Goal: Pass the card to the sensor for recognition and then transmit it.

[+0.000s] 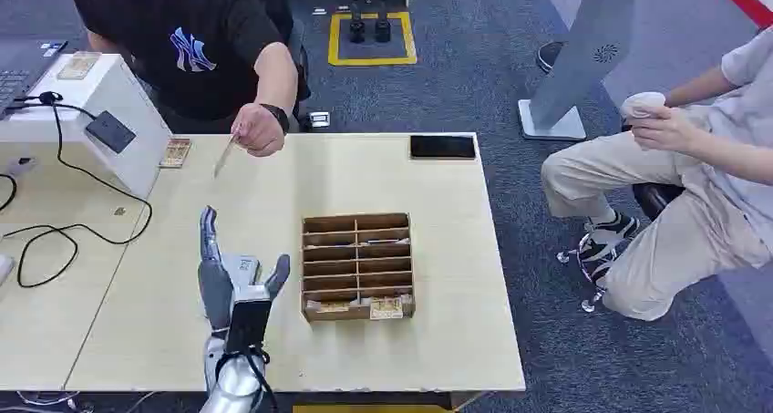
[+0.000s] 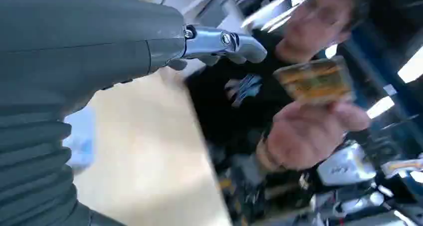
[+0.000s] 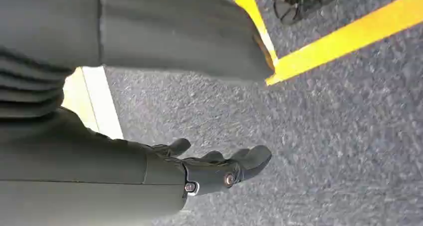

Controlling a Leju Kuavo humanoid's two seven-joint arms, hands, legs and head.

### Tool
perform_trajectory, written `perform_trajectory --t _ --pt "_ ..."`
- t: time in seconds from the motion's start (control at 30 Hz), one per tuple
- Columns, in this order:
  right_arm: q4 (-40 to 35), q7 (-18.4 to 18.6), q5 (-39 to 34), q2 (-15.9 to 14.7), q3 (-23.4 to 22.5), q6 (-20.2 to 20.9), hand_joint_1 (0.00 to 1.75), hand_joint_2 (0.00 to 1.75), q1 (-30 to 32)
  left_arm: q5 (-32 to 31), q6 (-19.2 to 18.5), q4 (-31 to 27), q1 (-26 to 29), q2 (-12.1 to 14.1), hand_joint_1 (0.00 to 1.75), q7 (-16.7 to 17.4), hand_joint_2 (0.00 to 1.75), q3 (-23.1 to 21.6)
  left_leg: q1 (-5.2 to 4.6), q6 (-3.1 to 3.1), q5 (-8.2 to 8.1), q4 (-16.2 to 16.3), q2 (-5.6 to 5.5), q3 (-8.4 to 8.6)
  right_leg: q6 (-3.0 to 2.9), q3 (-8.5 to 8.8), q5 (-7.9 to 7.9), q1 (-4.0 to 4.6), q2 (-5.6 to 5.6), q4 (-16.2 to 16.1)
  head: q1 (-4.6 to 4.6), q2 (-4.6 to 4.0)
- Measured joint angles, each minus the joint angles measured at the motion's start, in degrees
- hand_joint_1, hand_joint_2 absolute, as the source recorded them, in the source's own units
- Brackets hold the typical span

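Observation:
A person in a black shirt reaches over the far edge of the table and holds a card (image 1: 225, 155) edge-on in their hand (image 1: 258, 129). The left wrist view shows the same card (image 2: 316, 80), yellow and brown, pinched in that person's hand (image 2: 309, 134). My left hand (image 1: 232, 281) is raised over the table's front half, open, fingers spread, nothing in it, well short of the card. The white sensor box (image 1: 105, 121) with a dark reader pad (image 1: 110, 131) stands at the back left. My right hand (image 3: 209, 168) hangs over the carpet, fingers loosely apart, empty.
A wooden slotted card box (image 1: 357, 265) with cards in its front slots sits to the right of my left hand. Another card (image 1: 175, 152) lies by the sensor box. A black phone (image 1: 442, 147) lies at the far edge. A seated person (image 1: 675, 176) is on the right.

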Motion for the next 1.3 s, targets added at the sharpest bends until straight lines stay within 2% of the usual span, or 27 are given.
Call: perform_trajectory --t 0.07,0.17,0.23,0.3,0.53,0.87,0.97,1.03,1.13,1.2,1.23,1.27,1.3 --pt "0.2 0.2 0.1 -0.2 0.0 1.1 0.00 1.75 -0.4 -6.3 0.0 1.4 -3.4 -1.7 0.00 -0.5 1.75 5.6 0.00 0.01 0.02 0.0 0.00 0.01 0.00 0.01 0.01 0.00 0.00 0.0 0.02 0.00" --pt "0.5 0.2 -0.4 -0.5 0.0 2.5 0.00 1.75 -1.0 -14.7 0.0 2.6 -7.2 -2.9 0.00 -0.9 1.75 12.2 0.01 0.00 0.05 0.0 0.02 0.02 -0.01 0.00 0.01 0.01 0.04 0.0 0.00 0.00" --pt "0.5 0.2 -0.3 -0.6 0.0 2.6 0.00 1.75 -1.4 -18.1 0.0 3.0 -9.3 -3.5 0.00 -1.0 1.75 15.7 0.01 0.00 0.05 0.0 0.00 0.01 -0.01 0.01 0.01 0.00 0.03 0.0 0.02 0.00" --pt "0.5 0.2 -0.3 -0.6 0.0 2.6 0.00 1.75 -1.7 -18.7 0.0 3.3 -10.6 -4.0 0.00 -1.0 1.75 18.2 0.01 0.00 0.04 0.0 0.01 0.01 0.00 0.00 0.00 0.00 0.04 0.0 0.00 0.00" --pt "0.7 0.2 -0.2 -0.7 0.0 2.6 0.00 1.75 -2.1 -19.0 0.0 4.2 -12.2 -4.9 0.00 -1.1 1.75 22.1 0.00 0.01 0.00 0.0 0.01 -0.01 0.00 -0.01 -0.01 0.00 0.03 0.0 0.00 0.00" --pt "0.7 0.1 -0.2 -0.7 0.0 2.6 0.00 1.75 -2.2 -19.4 0.0 4.4 -12.4 -5.1 0.00 -1.0 1.75 22.9 0.00 0.01 0.00 0.0 0.01 -0.02 0.00 0.00 -0.01 0.00 0.03 0.0 0.00 0.00" --pt "0.8 -3.2 0.5 -0.7 0.2 3.3 0.00 1.75 -2.3 -27.8 0.0 4.2 -13.2 -5.1 0.00 0.6 1.75 24.7 0.00 0.01 0.00 0.0 0.00 -0.04 0.00 0.00 -0.01 0.00 0.02 0.0 0.00 0.00" --pt "0.9 -4.4 1.0 -0.7 0.6 3.5 0.00 1.75 -2.6 -31.7 0.0 4.2 -14.7 -5.3 0.00 0.0 1.75 27.3 0.00 0.01 0.00 0.0 0.01 -0.02 0.00 0.00 -0.01 0.00 0.02 0.0 0.00 0.00" --pt "1.0 -4.2 1.4 -0.7 1.0 5.1 0.00 1.75 -3.0 -32.6 0.0 4.2 -16.2 -5.4 0.00 -2.3 1.75 31.0 0.01 0.01 0.00 0.0 0.01 0.00 0.00 0.00 -0.01 0.00 0.03 0.0 0.00 0.00" --pt "1.1 -3.7 1.5 -0.9 1.3 6.0 0.00 1.75 -2.9 -33.7 0.0 4.1 -16.4 -5.4 0.00 -2.9 1.75 32.0 0.01 0.01 0.01 0.0 0.01 -0.01 0.00 0.00 -0.01 0.01 0.03 0.0 0.00 0.00" --pt "1.1 -3.4 1.7 -1.0 1.5 6.2 0.00 1.75 -2.9 -34.7 0.0 3.5 -16.4 -5.4 0.37 -2.9 1.75 32.2 0.01 0.01 0.00 0.0 0.01 -0.03 0.00 -0.01 -0.01 0.01 0.03 0.0 0.00 0.00" --pt "1.2 -3.3 2.1 -1.0 1.9 6.2 0.00 1.75 -2.9 -36.4 0.0 2.6 -16.4 -5.5 1.75 -2.8 1.75 32.6 0.01 0.01 0.00 0.0 0.01 -0.03 0.00 -0.01 -0.01 0.01 0.03 0.0 0.02 0.00" --pt "1.2 -3.2 2.8 -1.1 2.2 6.0 0.00 1.75 -2.9 -37.6 0.0 1.5 -16.3 -5.5 1.75 -2.3 1.75 32.7 0.01 0.01 0.00 0.0 0.01 -0.04 0.00 -0.01 -0.01 0.01 0.03 0.1 -0.02 0.00"
